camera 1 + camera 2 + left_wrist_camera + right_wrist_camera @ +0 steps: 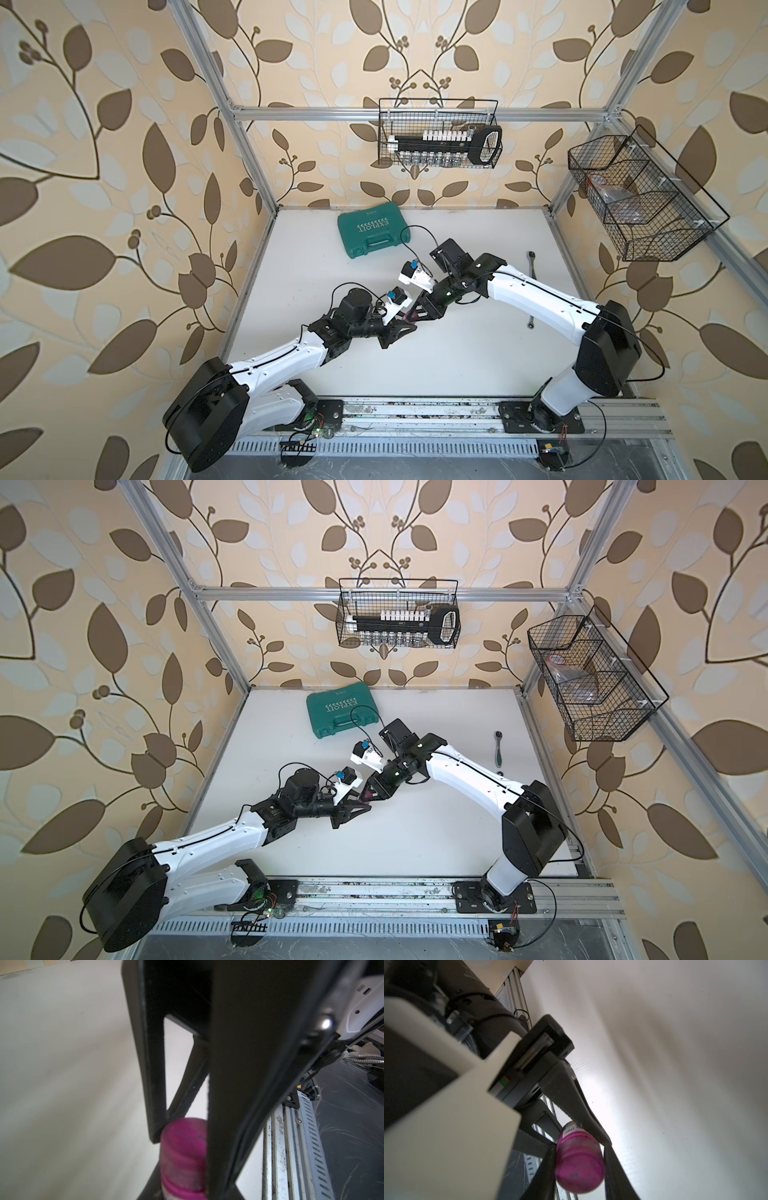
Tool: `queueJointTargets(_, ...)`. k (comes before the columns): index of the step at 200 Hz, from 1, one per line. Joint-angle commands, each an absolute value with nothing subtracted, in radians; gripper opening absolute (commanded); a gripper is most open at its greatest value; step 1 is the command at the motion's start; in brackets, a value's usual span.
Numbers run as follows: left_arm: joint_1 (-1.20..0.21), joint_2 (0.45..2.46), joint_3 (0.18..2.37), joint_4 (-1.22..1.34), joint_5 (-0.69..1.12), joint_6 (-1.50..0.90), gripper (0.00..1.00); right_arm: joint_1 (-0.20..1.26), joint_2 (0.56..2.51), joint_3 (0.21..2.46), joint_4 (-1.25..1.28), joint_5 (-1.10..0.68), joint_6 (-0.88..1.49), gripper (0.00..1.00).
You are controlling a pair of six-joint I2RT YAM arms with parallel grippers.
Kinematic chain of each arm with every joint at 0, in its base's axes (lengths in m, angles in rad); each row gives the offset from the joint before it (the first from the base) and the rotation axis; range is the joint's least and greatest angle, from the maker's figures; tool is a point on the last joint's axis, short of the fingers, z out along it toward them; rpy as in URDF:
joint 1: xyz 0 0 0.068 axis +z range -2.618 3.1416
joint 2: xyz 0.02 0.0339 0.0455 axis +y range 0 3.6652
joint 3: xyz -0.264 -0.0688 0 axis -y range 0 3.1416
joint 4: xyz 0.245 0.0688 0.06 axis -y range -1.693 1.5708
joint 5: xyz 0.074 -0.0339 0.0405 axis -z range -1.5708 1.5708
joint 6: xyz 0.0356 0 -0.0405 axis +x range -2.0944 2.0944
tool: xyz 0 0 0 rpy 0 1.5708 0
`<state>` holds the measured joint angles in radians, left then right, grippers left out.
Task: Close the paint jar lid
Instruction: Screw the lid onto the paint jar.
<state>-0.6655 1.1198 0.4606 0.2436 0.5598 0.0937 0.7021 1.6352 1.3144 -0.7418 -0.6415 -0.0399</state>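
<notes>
Green tool case (371,229), ratchet wrench (498,750) — white table top

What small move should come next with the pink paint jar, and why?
Probably rotate the right gripper to screw the lid down: it appears seated on the paint jar, which the left gripper clamps.

This is looking like a robotics lab cell. An aluminium frame (415,113) is boxing in a white table (457,365), with leafy wallpaper (104,166) lining the walls. A left arm (274,365) and right arm (540,291) are standing on a rail (415,415) at the bottom. Wire baskets at upper centre (384,133) and upper right (665,249) are hanging from the frame. A tool case (372,235) and ratchet (498,750) are lying on the table.
</notes>
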Motion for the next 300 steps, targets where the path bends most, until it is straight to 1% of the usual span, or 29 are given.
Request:
queueJointTargets(1, -0.666, 1.070, 0.489, 0.403, 0.567, 0.090, 0.00, 0.730, 1.680, 1.351, -0.759, -0.634, 0.081, 0.31)
queueJointTargets(10, -0.665, 1.066, 0.487, 0.398, 0.568, 0.092, 0.00, 0.730, 1.676, 1.365, -0.771, -0.639, 0.085, 0.33)
queueJointTargets(18, -0.665, 1.063, 0.485, 0.393, 0.568, 0.095, 0.00, 0.724, 1.662, 1.373, -0.773, -0.649, 0.089, 0.39)
queueJointTargets(30, -0.665, 1.059, 0.476, 0.390, 0.568, 0.099, 0.00, 0.710, 1.632, 1.383, -0.773, -0.658, 0.103, 0.42)
queueJointTargets(44, -0.662, 1.063, 0.465, 0.398, 0.565, 0.102, 0.00, 0.651, 1.587, 1.393, -0.778, -0.664, 0.114, 0.55)
queueJointTargets(68, -0.645, 1.096, 0.457, 0.434, 0.590, 0.091, 0.00, 0.564, 1.509, 1.391, -0.814, -0.695, 0.065, 0.67)
queueJointTargets(94, -0.615, 1.151, 0.473, 0.470, 0.651, 0.077, 0.00, 0.480, 1.458, 1.375, -0.861, -0.704, -0.045, 0.74)
queueJointTargets(106, -0.608, 1.175, 0.492, 0.468, 0.682, 0.077, 0.00, 0.472, 1.447, 1.352, -0.835, -0.698, -0.091, 0.74)
queueJointTargets(128, -0.596, 1.201, 0.531, 0.427, 0.768, 0.087, 0.00, 0.461, 1.463, 1.320, -0.805, -0.756, -0.247, 0.73)
queueJointTargets(158, -0.589, 1.214, 0.547, 0.406, 0.820, 0.097, 0.00, 0.457, 1.461, 1.228, -0.742, -0.882, -0.488, 0.73)
queueJointTargets(175, -0.583, 1.226, 0.549, 0.401, 0.837, 0.102, 0.00, 0.456, 1.465, 1.198, -0.731, -0.926, -0.575, 0.73)
queueJointTargets(213, -0.579, 1.233, 0.551, 0.412, 0.850, 0.097, 0.00, 0.475, 1.506, 1.203, -0.717, -0.954, -0.595, 0.73)
queueJointTargets(245, -0.579, 1.237, 0.549, 0.412, 0.851, 0.096, 0.00, 0.528, 1.525, 1.188, -0.703, -0.910, -0.611, 0.73)
queueJointTargets(300, -0.578, 1.238, 0.551, 0.414, 0.856, 0.095, 0.00, 0.545, 1.550, 1.204, -0.692, -0.898, -0.593, 0.73)
